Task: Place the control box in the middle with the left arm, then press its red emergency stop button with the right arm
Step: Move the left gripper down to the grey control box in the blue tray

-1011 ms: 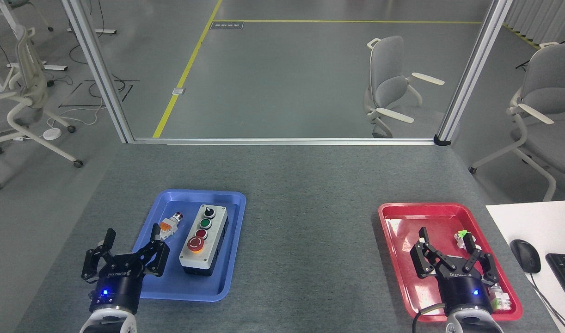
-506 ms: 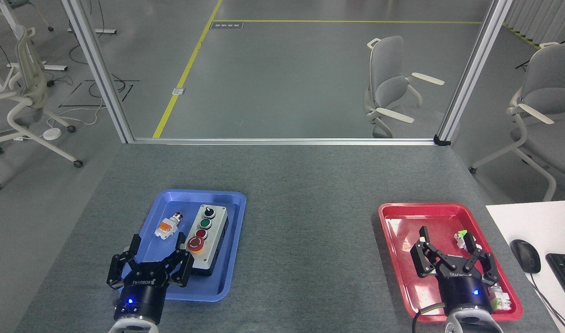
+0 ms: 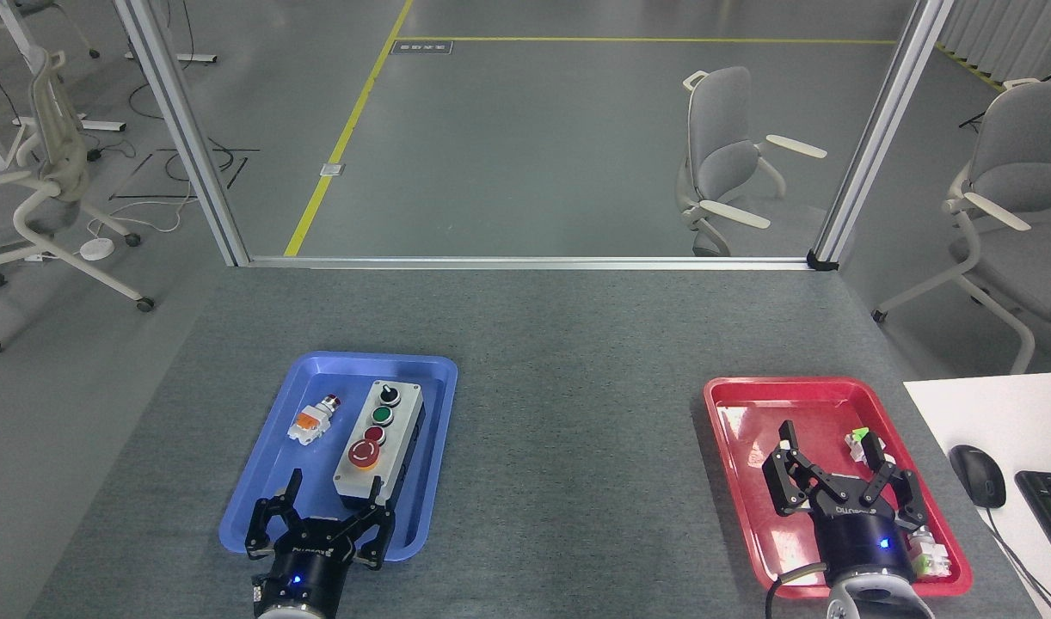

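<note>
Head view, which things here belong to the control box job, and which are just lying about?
Part of the job:
control box in the blue tray
red emergency stop button
bare tabletop middle
left gripper, open
right gripper, open

Just lying about:
orange pushbutton
red tray and its small green-and-white parts
mouse
keyboard

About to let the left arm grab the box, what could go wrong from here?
The left gripper is open at the near end of the control box, close to the emergency stop button; a finger might bump it. The loose orange pushbutton lies beside the box in the blue tray and could get knocked.
</note>
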Robot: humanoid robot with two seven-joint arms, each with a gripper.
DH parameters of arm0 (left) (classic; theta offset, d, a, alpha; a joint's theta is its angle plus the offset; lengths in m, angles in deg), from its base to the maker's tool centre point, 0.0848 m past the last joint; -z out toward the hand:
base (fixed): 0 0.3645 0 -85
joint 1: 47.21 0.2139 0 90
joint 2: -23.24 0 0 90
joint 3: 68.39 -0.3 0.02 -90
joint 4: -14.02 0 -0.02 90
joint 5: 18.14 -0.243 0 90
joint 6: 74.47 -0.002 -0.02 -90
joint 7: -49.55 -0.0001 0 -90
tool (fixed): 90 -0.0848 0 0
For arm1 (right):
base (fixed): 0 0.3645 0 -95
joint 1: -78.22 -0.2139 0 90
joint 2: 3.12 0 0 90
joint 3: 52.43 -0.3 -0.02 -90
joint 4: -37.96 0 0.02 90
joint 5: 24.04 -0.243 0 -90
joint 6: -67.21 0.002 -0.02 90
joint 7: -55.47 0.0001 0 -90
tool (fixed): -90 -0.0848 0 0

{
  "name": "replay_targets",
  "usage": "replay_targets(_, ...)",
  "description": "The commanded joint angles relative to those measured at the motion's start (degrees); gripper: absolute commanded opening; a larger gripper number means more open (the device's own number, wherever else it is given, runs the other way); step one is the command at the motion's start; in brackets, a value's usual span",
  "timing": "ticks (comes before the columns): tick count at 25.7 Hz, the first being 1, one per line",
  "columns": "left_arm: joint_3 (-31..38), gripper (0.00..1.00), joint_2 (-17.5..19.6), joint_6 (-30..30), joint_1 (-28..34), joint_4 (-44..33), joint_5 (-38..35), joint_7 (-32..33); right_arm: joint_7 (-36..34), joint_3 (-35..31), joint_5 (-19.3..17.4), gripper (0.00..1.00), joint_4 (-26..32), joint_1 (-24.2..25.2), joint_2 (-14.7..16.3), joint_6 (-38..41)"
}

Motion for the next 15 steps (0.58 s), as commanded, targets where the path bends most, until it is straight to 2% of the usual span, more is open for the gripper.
replay_targets(1, -1.0, 0.99, 0.2, 0.2, -1.0, 3.0, -0.9, -0.3, 0.3, 0.1, 0.0, 0.98, 0.0, 0.0, 0.2, 0.0)
replay_targets(7, -3.6, 0.99, 0.2, 0.2, -1.6, 4.0, -1.4, -0.3, 0.3, 0.0, 0.0, 0.98, 0.0, 0.0, 0.0, 0.0)
replay_targets(15, -3.6, 0.99, -0.1, -0.3, -7.4, 12.4, -1.1, -0.2, 0.3, 0.0, 0.0, 0.98, 0.0, 0.0, -0.2, 0.0)
